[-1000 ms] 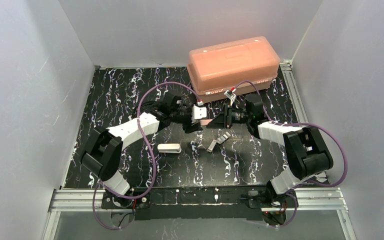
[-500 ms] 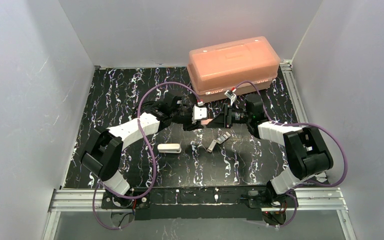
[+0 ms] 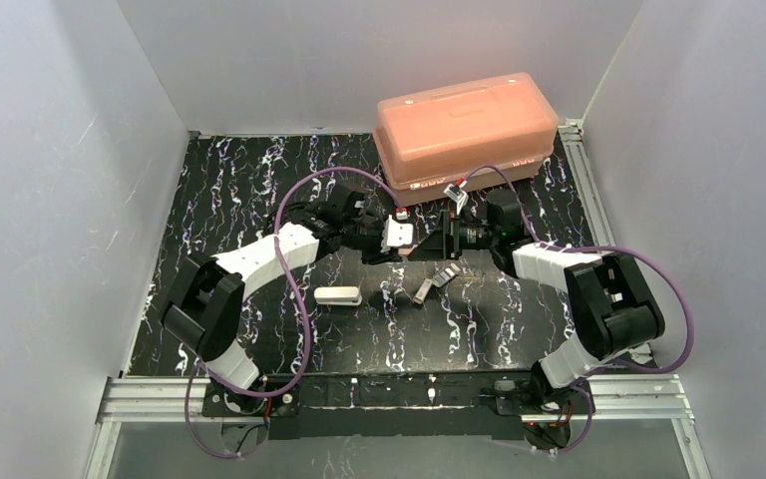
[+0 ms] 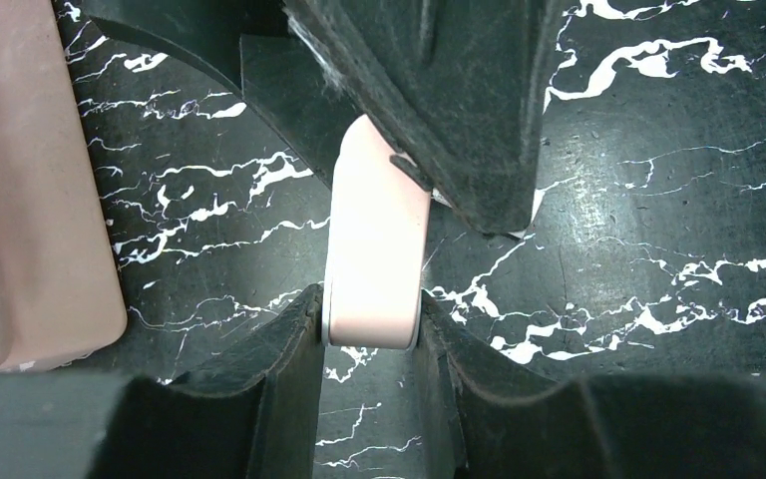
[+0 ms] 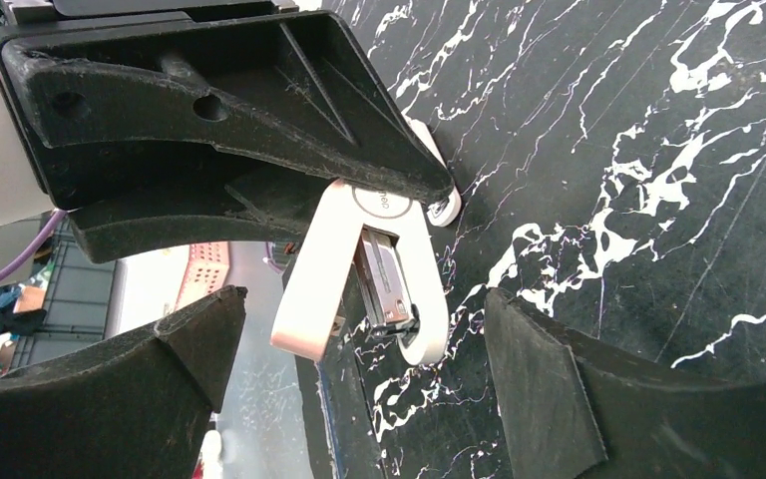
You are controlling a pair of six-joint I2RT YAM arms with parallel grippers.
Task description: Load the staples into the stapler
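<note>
The stapler (image 4: 374, 249) is a small pale oblong held off the black marbled table, and my left gripper (image 4: 369, 307) is shut on one rounded end. In the right wrist view the stapler (image 5: 317, 274) hangs open in a V, with its silvery metal channel (image 5: 384, 284) showing between the two halves. My right gripper (image 5: 364, 304) stands open, one jaw on each side of the stapler's free end, touching neither. From above, the left gripper (image 3: 397, 242) and right gripper (image 3: 439, 239) face each other mid-table. Two grey strips of staples (image 3: 422, 290) (image 3: 446, 274) lie just in front.
A large orange lidded box (image 3: 464, 135) stands at the back right, close behind the grippers. A white oblong piece (image 3: 338, 295) lies on the table left of the staples. White walls close in the table on three sides.
My left gripper closed on the stapler. The right gripper then let go and opened wide. The right gripper shifted slightly to the left.
</note>
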